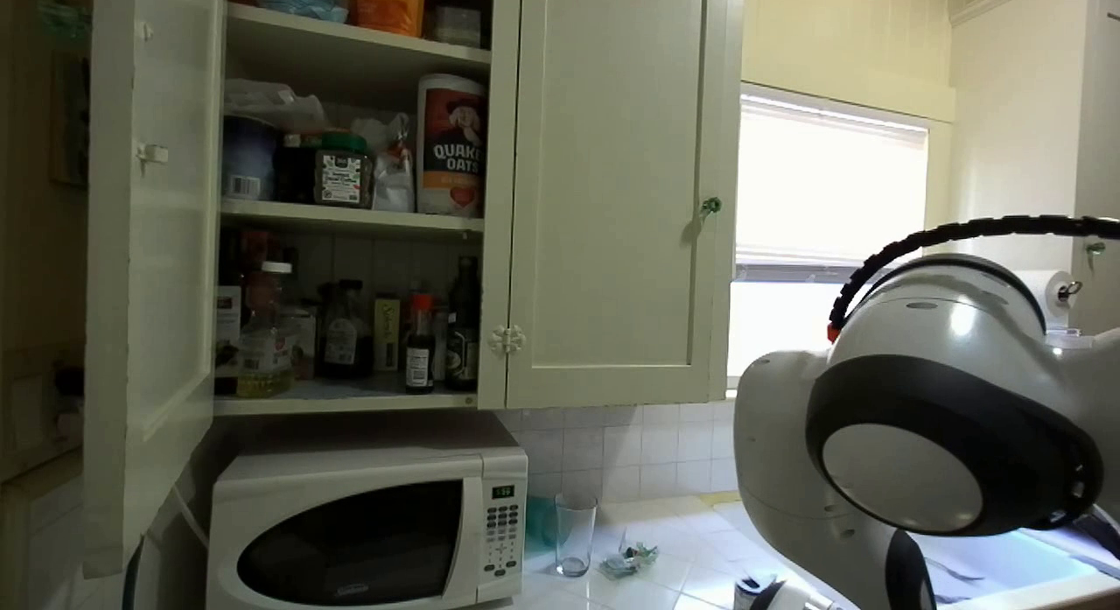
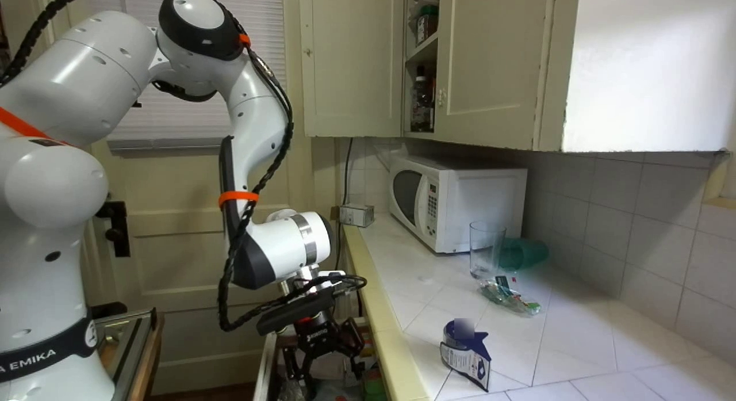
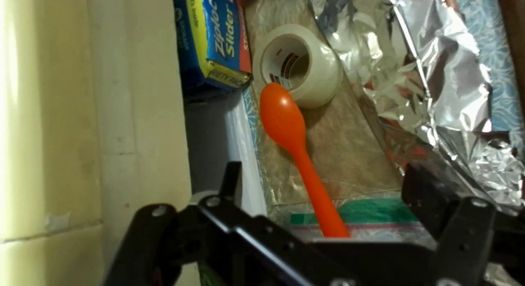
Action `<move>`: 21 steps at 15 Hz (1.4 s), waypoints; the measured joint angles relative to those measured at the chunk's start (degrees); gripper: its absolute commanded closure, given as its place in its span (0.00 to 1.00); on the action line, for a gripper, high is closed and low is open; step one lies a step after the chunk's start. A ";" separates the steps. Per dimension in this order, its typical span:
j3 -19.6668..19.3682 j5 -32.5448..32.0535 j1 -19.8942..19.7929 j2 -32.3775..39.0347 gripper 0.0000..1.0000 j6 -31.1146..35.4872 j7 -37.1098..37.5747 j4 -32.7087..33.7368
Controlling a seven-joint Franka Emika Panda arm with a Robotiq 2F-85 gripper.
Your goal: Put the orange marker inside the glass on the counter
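The clear glass [image 1: 575, 536] stands upright on the white tiled counter [image 2: 581, 346], beside the microwave; it also shows as a glass [image 2: 487, 248] in the other exterior picture. My gripper [image 2: 333, 378] points down into an open drawer [image 2: 264, 366] below the counter's edge. Its jaws stand wide apart, with nothing gripped. In the wrist view an orange spoon [image 3: 297, 150] lies in the drawer on a brown packet; its handle runs down between the gripper's [image 3: 322, 181] spread fingers, and the handle's end is hidden behind the gripper. An orange marker is out of view.
Around the spoon lie a tape roll [image 3: 301, 66], a Ziploc box [image 3: 221, 35] and crumpled foil [image 3: 455, 72]. The counter's yellow edge [image 2: 382, 320] borders the drawer. A microwave [image 2: 480, 208], teal cup [image 2: 523, 253], clear bag [image 2: 509, 297] and blue-white packet [image 2: 466, 358] occupy the counter.
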 measured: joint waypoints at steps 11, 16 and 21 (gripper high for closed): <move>3.83 -0.13 -2.45 6.16 0.08 0.19 -3.91 2.55; 3.92 -0.12 -3.52 8.48 0.15 0.18 -6.31 5.59; 4.34 0.39 -7.00 10.39 0.17 0.18 -11.88 8.33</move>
